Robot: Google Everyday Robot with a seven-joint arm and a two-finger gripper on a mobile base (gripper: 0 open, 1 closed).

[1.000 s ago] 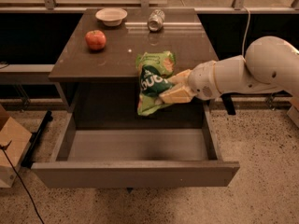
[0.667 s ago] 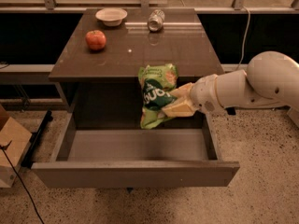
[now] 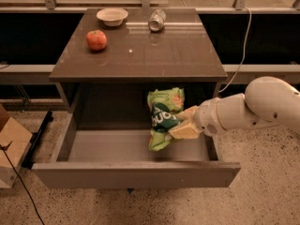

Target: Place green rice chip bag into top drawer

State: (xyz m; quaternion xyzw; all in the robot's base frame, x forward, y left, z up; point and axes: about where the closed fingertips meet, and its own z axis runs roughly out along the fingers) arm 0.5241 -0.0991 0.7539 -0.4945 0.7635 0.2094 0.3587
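Light-green crinkly film: the green rice chip bag (image 3: 165,118) hangs roughly upright over the open top drawer (image 3: 136,175), toward the drawer's 3 o'clock end and below the front edge of the table (image 3: 140,55).

Gripper (image 3: 183,123) comes in from the bag's 3 o'clock. Its tan fingers (image 3: 186,131) are clenched on the bag's right edge, one above and one below. The white arm (image 3: 262,104) runs off frame at 3 o'clock.

Progress, my read:
- Done: the drawer is pulled well out with its grey floor exposed. The bag is in grasp and inside the drawer's footprint.
- Unclear: the bag's bottom edge looks at or just above the drawer floor. I can't tell contact from this angle.
- Left: drop the last bit if there is any gap, let go, and withdraw the arm toward 3 o'clock, clear of the drawer's right wall. The task doesn't ask for closing.

Risk: the bag is light and stiff, so it may cling to a finger on release or end up leaning on the right wall. Either way it should land inside.

Nothing else is involved. On the tabletop the apple (image 3: 96,40) sits at 10 o'clock, the bowl (image 3: 112,16) at 11, and the silver can (image 3: 157,19) lies on its side at 12. A cardboard box (image 3: 11,149) sits on the floor at the drawer's 9 o'clock.
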